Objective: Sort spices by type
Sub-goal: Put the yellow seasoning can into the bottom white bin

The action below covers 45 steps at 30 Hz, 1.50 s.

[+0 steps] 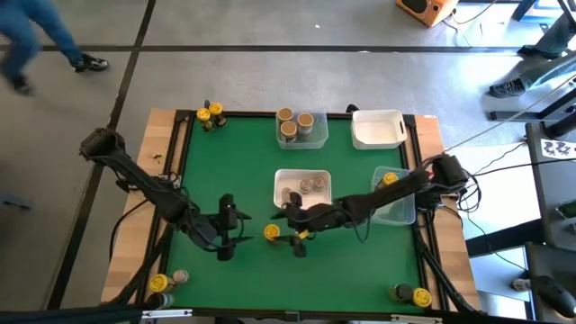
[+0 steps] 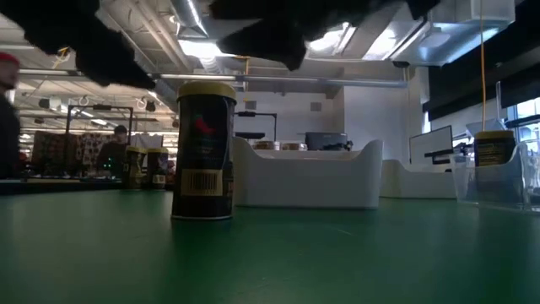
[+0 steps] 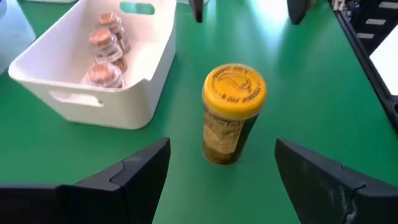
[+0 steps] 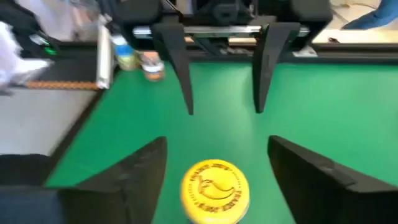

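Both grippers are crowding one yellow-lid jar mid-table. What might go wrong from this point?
1. The yellow-lid jar stands upright between the open left gripper and the open right gripper, both close; either arm moving could tip it.
2. The two grippers face each other across the jar, so a reach by both risks a collision.
3. The white tray holding orange-brown-lid jars sits close behind; a knocked jar could roll against it.
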Tool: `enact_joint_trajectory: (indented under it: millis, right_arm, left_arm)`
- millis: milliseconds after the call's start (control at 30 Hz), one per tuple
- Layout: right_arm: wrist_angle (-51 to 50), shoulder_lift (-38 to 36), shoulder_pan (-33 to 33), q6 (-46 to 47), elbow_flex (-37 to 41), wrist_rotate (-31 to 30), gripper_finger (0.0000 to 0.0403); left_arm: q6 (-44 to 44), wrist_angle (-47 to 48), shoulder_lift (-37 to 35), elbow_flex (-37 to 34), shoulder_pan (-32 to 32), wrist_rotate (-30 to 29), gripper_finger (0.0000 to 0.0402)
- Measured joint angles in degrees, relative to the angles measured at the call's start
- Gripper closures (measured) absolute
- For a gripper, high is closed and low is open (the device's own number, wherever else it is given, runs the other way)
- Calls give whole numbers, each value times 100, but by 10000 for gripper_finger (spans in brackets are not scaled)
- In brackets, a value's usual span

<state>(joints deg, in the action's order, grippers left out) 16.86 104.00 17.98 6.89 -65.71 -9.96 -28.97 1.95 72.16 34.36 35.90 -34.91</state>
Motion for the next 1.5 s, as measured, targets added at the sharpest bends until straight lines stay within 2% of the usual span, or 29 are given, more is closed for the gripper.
enact_joint_trajectory:
  millis: [133, 300, 800, 1100, 1267, 1500]
  right_arm:
    - [-337, 366, 0, 50, -498, -155, 82]
    - [-522, 650, 0, 114, -655, -157, 72]
    - [-650, 965, 2, 578, -654, -114, 107]
    - [-573, 1087, 2, 638, -652, 50, 147]
    - [-455, 1126, 0, 576, -652, -12, 165]
    - [-590, 1087, 5, 464, -652, -295, 167]
  left_arm:
    - [-233, -104, 6, -225, -2, -102, 114]
    - [-244, -121, 10, -253, -3, -184, 114]
    - [-247, -138, 11, -253, -24, -324, 114]
    - [-253, -135, 11, -253, -31, -392, 114]
    - [-258, -141, 15, -265, -42, -392, 114]
    - [-282, -138, 15, -303, -42, -394, 114]
